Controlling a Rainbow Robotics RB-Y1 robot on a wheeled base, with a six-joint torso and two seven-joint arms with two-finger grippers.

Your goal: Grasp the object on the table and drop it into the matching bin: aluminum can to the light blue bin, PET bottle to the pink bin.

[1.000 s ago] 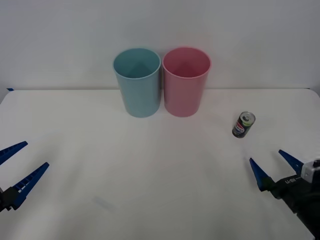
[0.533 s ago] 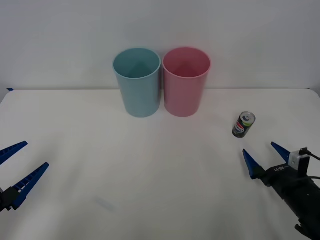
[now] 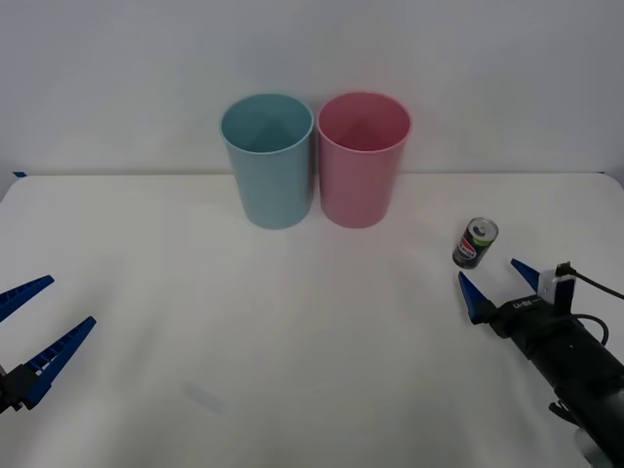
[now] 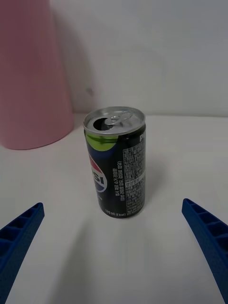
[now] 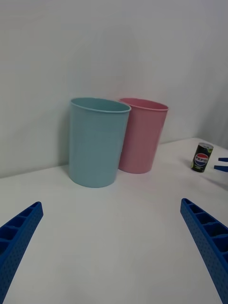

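aluminum can (image 3: 475, 243) upright near table (image 3: 292, 351) right edge | right gripper (image 3: 496, 282) spread wide, just short of it, can centred ahead | left gripper (image 3: 27, 331) wide, idle, far.

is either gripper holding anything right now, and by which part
Nothing is held. The right gripper is open just short of the aluminum can; the left gripper is open, idle.

Bare test setup, likely robotics lab. Plain white table (image 3: 292, 370) set against blank white wall (image 3: 312, 58); no furniture or decoration seen. Two plastic bins, light blue bin (image 3: 268, 166) and pink bin (image 3: 363, 164), placed side by side near wall as sorting targets.
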